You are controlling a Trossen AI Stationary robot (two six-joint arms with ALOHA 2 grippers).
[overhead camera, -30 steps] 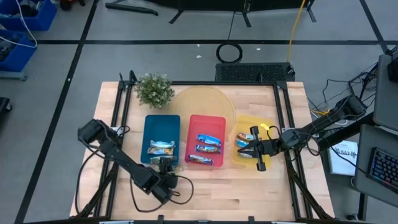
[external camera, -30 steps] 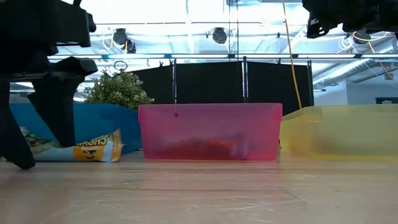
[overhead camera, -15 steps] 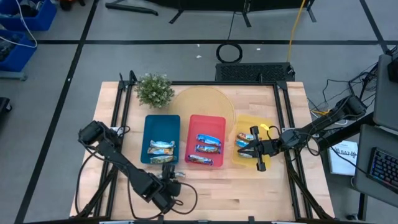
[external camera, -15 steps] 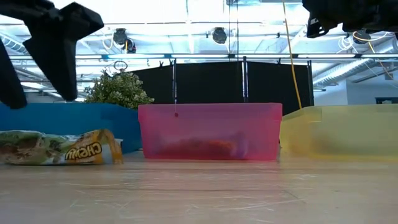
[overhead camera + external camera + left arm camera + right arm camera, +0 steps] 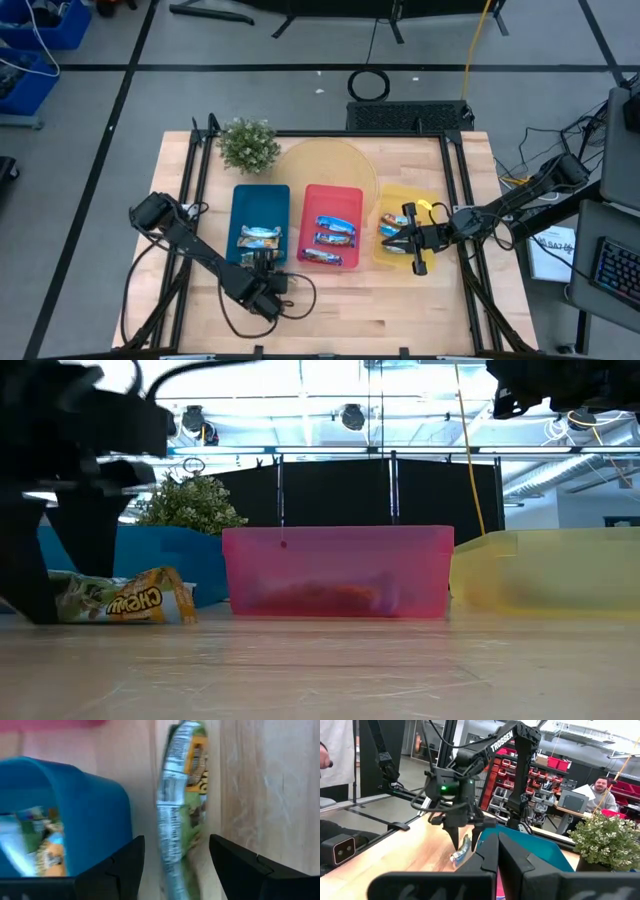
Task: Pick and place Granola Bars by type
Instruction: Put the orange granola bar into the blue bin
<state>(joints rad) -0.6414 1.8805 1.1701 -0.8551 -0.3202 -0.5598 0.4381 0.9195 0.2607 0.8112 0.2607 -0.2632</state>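
Straddling a loose bar on the counter, the left gripper has its fingers spread, 1 on each side of the wrapper, and nothing is clamped yet. This bar lies just outside the blue tray, at its near edge, with its green-and-orange printed wrapper facing up; in the low view it rests flat on the wood beside the tray wall. By my reading, the step in hand is closing on this bar to lift it.

The rest of the bars already sit in trays: at least 1 in the blue tray, 3 in the red tray, and a couple in the yellow tray. The right gripper hangs over the yellow tray's near end with its fingers together and nothing visible between them.

Such a bar is likely light, and its glossy wrapper looks slippery and crinkly, so the crimped ends would fold under a pinch. A grip across the middle of its width, where the filling gives some stiffness, seems the safest hold, with modest squeeze since the contents could crumble. Because it lies flat and close to the tray wall, the fingertips need to reach down to the counter without catching the blue rim.
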